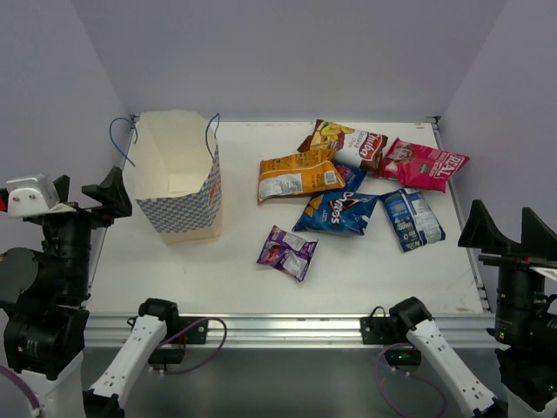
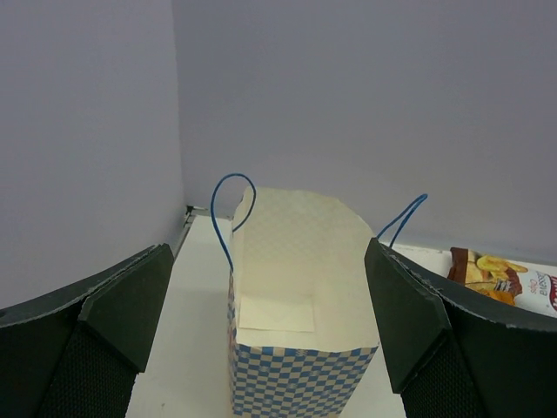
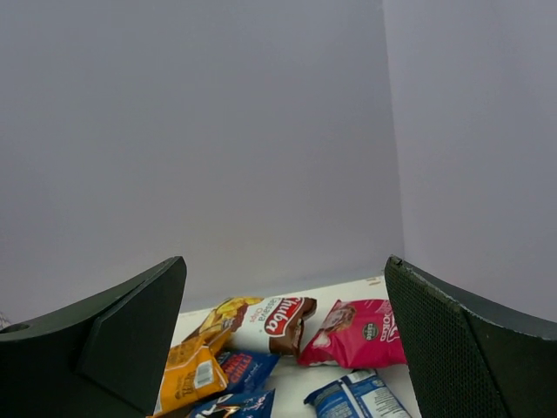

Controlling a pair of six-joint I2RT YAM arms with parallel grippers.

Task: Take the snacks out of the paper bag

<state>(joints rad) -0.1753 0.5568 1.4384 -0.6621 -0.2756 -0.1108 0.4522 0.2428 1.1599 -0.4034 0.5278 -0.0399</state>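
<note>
The paper bag (image 1: 180, 178) stands upright at the table's back left, mouth open; the left wrist view shows its inside (image 2: 296, 287) holding no packets. Six snacks lie on the table to its right: an orange packet (image 1: 296, 177), a brown-and-white one (image 1: 345, 143), a red-pink one (image 1: 424, 163), blue Doritos (image 1: 338, 210), a blue-and-white one (image 1: 412, 218) and a small purple one (image 1: 288, 252). A further dark blue packet (image 1: 352, 176) peeks out under them. My left gripper (image 1: 87, 198) is open, left of the bag. My right gripper (image 1: 506, 233) is open at the table's right edge.
Lilac walls close the table at the back and both sides. A metal rail (image 1: 278, 326) runs along the near edge with the arm bases and cables. The right wrist view shows the brown-and-white (image 3: 265, 319) and red-pink (image 3: 357, 333) packets ahead.
</note>
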